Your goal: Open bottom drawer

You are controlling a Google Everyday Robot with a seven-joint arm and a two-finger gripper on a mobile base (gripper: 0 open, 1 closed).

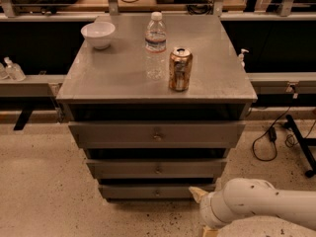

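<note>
gripper near bottom drawer's right end, partly cut off below.

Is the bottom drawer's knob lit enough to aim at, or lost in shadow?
Camera view: the bottom drawer front is dimmer than the cabinet top, yet its knob shows; dark shadow fills the gap above it; the tool, low and right of the knob, is evenly lit, without glare.
</note>
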